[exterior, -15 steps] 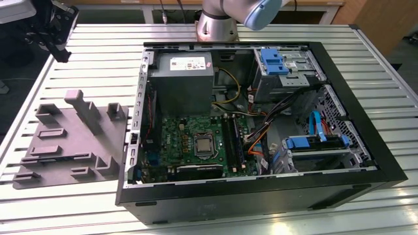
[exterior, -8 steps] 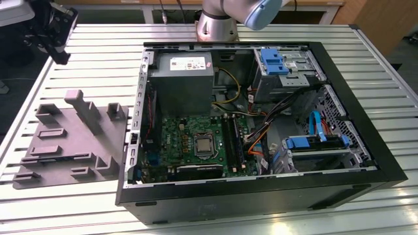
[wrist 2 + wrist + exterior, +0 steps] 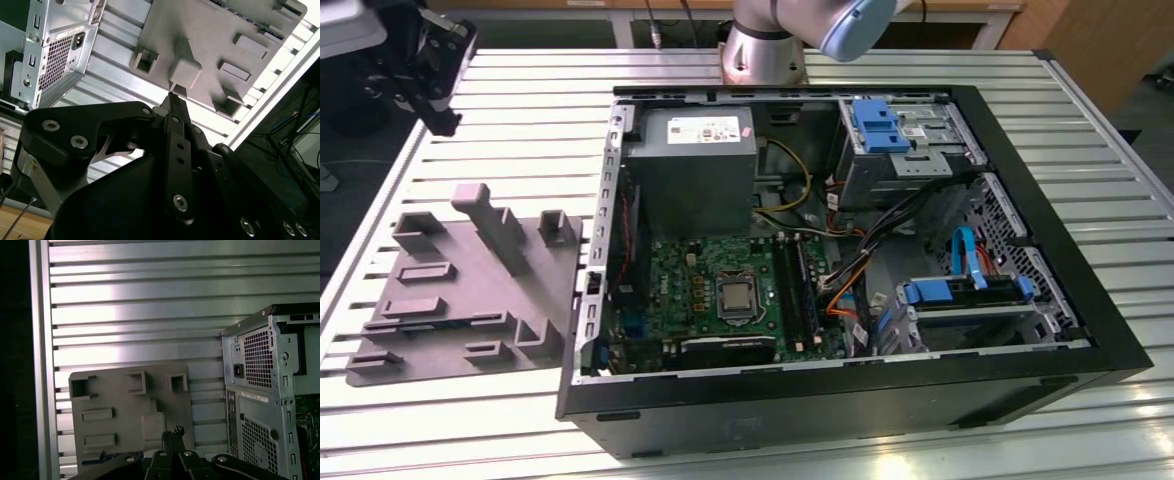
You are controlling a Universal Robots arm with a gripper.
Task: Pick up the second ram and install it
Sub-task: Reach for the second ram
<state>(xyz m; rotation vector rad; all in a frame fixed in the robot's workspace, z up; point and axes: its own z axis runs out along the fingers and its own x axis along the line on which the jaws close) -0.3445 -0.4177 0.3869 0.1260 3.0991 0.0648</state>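
Aluminium slats make up the table [image 3: 507, 130] in the exterior view. On it lies an open black computer case [image 3: 854, 400]. At the exterior view's left of the case is a grey fixture plate [image 3: 454, 300] with upright blocks [image 3: 487, 215]. The gripper [image 3: 440, 110] hangs over the table's far corner at the exterior view's left, well apart from both. A white label [image 3: 700, 128] sits on the power supply [image 3: 687, 180]; its print is too small for me to read. Dark long strips [image 3: 794, 285] run just beside the processor socket [image 3: 738, 296]. I cannot tell whether the second ram is one of them or they are bare slot rails. The arm's base [image 3: 767, 45] is cut off at the far edge, and wooden furniture [image 3: 1107, 50] stands behind.

Second wrist view: the gripper [image 3: 171, 97] has its fingers [image 3: 176, 125] closed tip to tip, nothing between them, seen against the fixture plate [image 3: 215, 30]. The case's perforated rear [image 3: 55, 55] is cut off at one side. Cables [image 3: 295, 130] hang in the dark room beyond the table edge.

First wrist view: the gripper's [image 3: 175, 432] closed tips overlap the fixture plate [image 3: 115, 410]. The case's rear [image 3: 260, 405] carries a small label [image 3: 255, 396] I cannot read.
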